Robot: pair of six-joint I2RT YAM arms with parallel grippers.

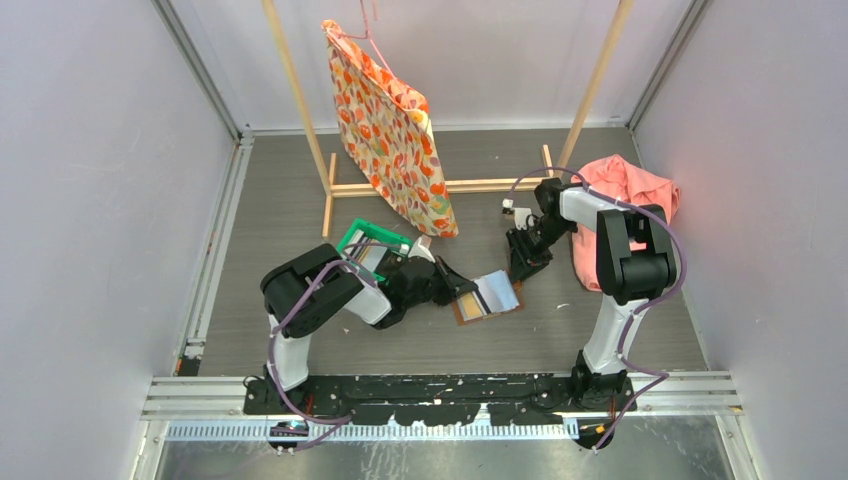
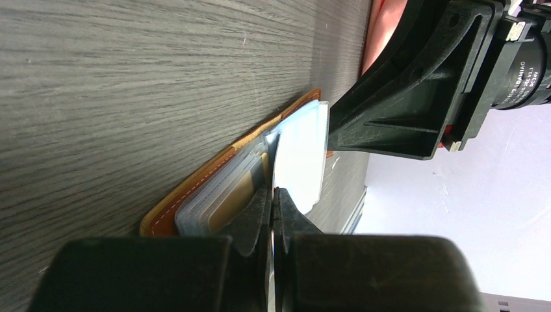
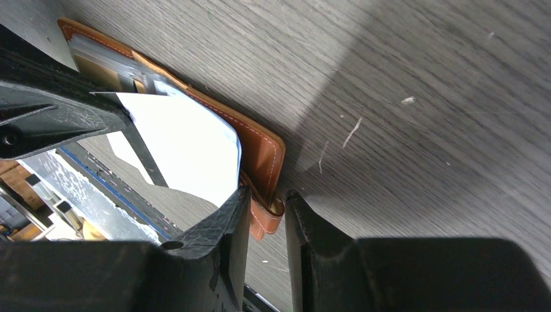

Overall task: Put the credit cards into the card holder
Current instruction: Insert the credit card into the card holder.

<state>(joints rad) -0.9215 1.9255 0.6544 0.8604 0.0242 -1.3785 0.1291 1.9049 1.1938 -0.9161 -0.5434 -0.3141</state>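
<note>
The card holder (image 2: 166, 221) lies open on the grey table (image 3: 403, 97), roughly midway between the two arms, its tan pockets facing up. Several credit cards (image 2: 217, 198) are already tucked into those pockets, overlapping one another; how many cannot be counted. One more, a pale silvery-blue card (image 2: 300, 162), stands tilted over the pockets on the right half, with its lower edge down among them but most of its face out, so it reads as started and not yet seated.

The left gripper (image 2: 273, 198) has that card pinched by its near-left edge, jaws pressed flat on the thin plastic. At the holder's far right edge the right gripper (image 3: 268, 214) straddles the snap tab (image 3: 263, 221), jaws narrowly apart with the tab between them (seemingly nipping it to steady the wallet).

My reading: most of the job is done, and what is left is pushing this card home. A green bin (image 1: 372, 240) sits at the far left behind the left arm; whether further cards wait in it cannot be told
</note>
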